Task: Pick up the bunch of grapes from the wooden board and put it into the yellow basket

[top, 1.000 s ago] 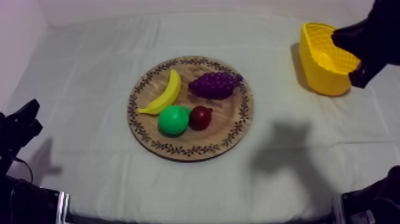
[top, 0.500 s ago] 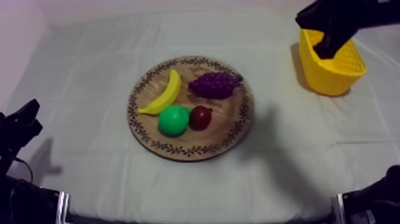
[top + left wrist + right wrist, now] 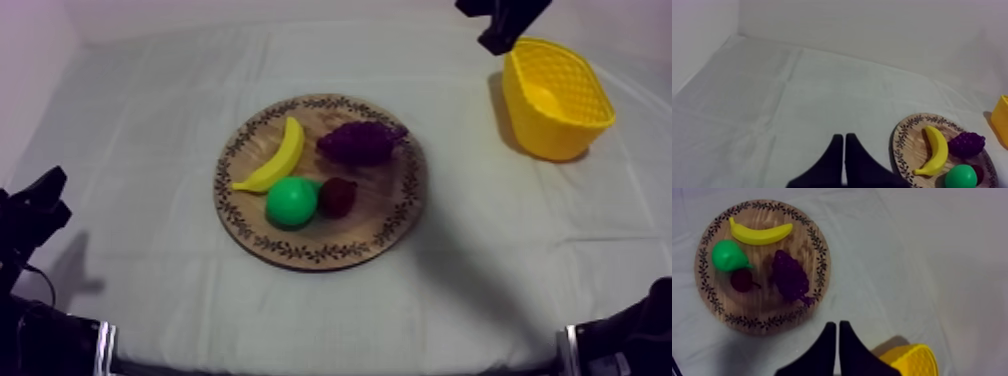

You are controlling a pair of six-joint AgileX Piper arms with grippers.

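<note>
Currently the right hand [image 3: 835,324], closed empty, is hovering by the yellow basket [image 3: 545,135], the bunch of grapes [image 3: 791,278] lying ahead, long axis running roughly toward it.

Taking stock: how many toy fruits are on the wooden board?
4: banana at the wooden board's left, bunch of grapes beside it, pear beside the small red fruit. None looks hidden.

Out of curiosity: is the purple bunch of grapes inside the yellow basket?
No, the purple bunch of grapes lies on the round wooden board.
</note>
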